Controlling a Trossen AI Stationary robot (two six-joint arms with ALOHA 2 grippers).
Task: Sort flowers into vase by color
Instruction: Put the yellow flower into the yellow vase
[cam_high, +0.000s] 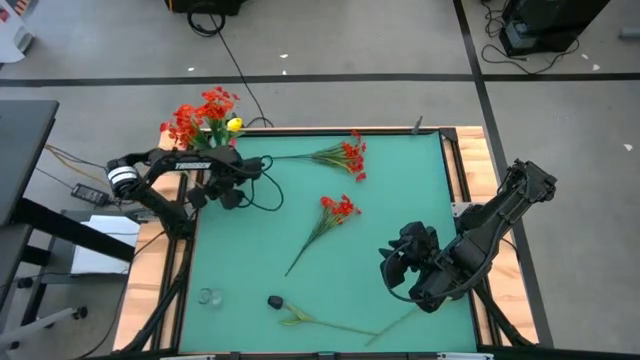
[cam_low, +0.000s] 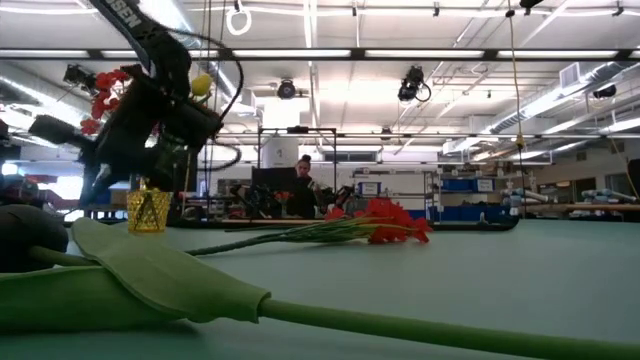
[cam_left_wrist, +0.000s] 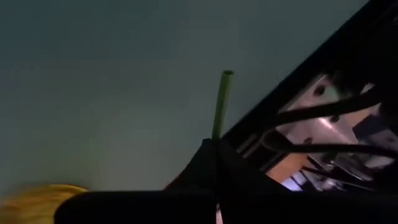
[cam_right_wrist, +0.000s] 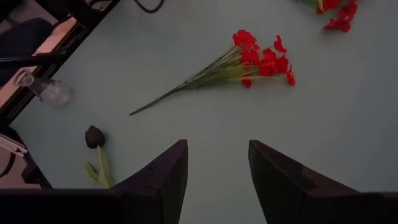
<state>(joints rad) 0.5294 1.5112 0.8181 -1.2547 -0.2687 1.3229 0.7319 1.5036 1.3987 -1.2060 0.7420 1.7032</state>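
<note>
Your left hand (cam_high: 232, 193) is clamped on a green stem (cam_left_wrist: 220, 102) at the surface's far left corner, beside the yellow vase (cam_low: 148, 211); your right hand (cam_right_wrist: 214, 168) hangs part open near the right edge.

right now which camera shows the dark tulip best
Right wrist view: the dark tulip lies unobstructed, head and leaves visible. High view shows it small. Low view shows a blurred dark shape, probably it; left wrist view misses it.
</note>
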